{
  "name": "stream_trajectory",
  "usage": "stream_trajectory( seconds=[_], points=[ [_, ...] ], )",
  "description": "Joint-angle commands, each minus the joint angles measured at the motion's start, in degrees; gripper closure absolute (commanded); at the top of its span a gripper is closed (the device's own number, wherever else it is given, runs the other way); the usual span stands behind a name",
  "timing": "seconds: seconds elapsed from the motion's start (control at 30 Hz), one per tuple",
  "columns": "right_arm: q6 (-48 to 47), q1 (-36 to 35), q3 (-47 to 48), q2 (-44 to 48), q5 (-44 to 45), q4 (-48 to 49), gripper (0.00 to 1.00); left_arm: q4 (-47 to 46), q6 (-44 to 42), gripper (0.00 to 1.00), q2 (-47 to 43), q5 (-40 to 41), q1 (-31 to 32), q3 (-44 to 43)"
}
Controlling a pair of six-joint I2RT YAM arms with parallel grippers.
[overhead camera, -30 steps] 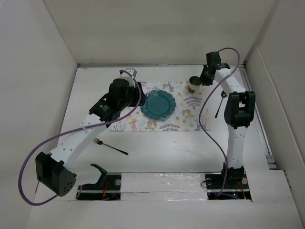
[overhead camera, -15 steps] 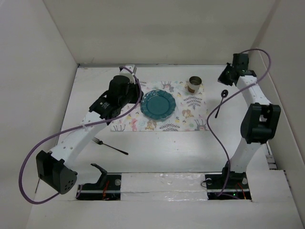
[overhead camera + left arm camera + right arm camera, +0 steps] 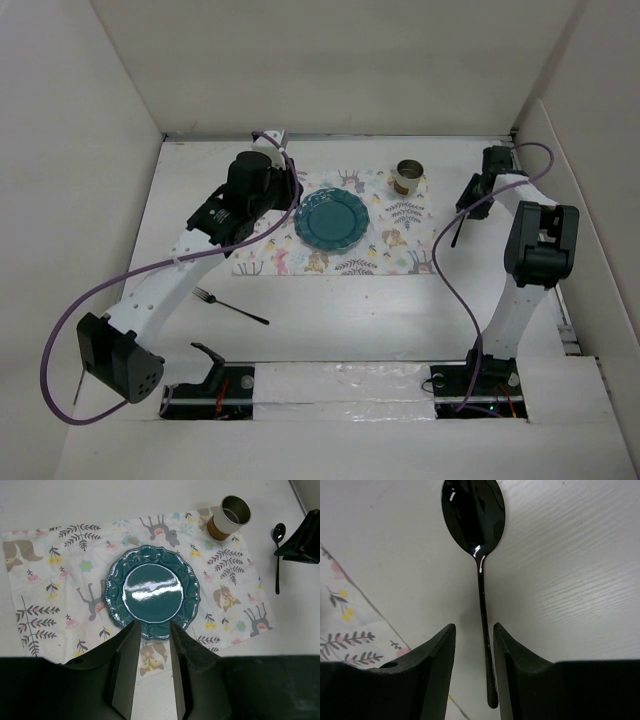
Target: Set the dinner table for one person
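Your counter (image 3: 350,320) is the big white top that fills the enclosure floor. White walls (image 3: 60,150) box it in on the left, back and right, and both arm bases sit at its near edge. The printed placemat (image 3: 400,255) lies toward the back centre, with a strip of bare counter between it and the back wall. On it, the teal plate (image 3: 332,220) sits at about the centre, well inside the mat's edges. The metal cup (image 3: 408,178) stands upright at the mat's far right corner, close to the edge. The widest free stretch is the near half, from the mat's front edge to the bases; only the fork (image 3: 232,308) lies there, near the left arm and apart from the mat. The black spoon (image 3: 479,555) rests on the narrow band of bare counter between the mat's right edge and the right wall. Your right gripper (image 3: 473,626) is low over it, fingers parted to either side of the handle with a gap on each side, gripping nothing. Your left gripper (image 3: 154,625) hangs above the mat with its fingertips high up by the plate's far left edge, slightly parted and empty.
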State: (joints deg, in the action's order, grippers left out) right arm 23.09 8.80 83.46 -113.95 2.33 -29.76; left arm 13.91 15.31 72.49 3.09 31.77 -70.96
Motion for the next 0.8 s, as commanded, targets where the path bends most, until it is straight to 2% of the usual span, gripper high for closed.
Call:
stream_trajectory(
  seconds=[0.0,0.13,0.27,0.3,0.37,0.5,0.6,0.67,0.77],
  points=[
    [-1.6,-0.2,2.9,-1.8,0.3,-2.1,0.58,-2.7,-0.7,0.73,-0.9,-1.2,-0.1,0.2],
    [-1.4,-0.8,5.7,-4.5,3.6,-5.0,0.62,-2.7,-0.7,0.73,-1.7,-0.8,-0.1,1.2],
    [-0.9,-0.8,8.1,-5.9,4.0,-8.0,0.70,-2.7,-0.7,0.73,-2.9,0.2,-0.1,1.8],
    [-0.8,-0.8,8.8,-6.9,3.8,-9.0,0.76,-2.7,-0.9,0.73,-3.1,0.4,-0.1,2.0],
    [-1.0,-0.8,9.8,-7.6,3.7,-11.0,0.80,-3.1,-1.5,0.73,-3.8,1.9,-0.1,2.2],
    [-1.4,-0.8,7.7,-6.9,3.5,-12.4,1.00,-3.6,-3.3,0.72,-5.1,6.2,-0.1,2.9],
    [-1.8,-0.2,5.2,-3.0,5.7,-10.3,1.00,-3.5,-3.7,0.73,-5.8,6.8,-0.1,3.0],
    [-3.5,-0.2,6.0,4.8,7.2,-9.6,1.00,-3.5,-3.3,0.72,-5.8,5.8,-0.1,3.4],
    [-4.5,-1.5,7.1,8.3,7.0,-10.1,1.00,-3.4,-3.2,0.71,-5.4,5.5,-0.1,3.3]
  ],
)
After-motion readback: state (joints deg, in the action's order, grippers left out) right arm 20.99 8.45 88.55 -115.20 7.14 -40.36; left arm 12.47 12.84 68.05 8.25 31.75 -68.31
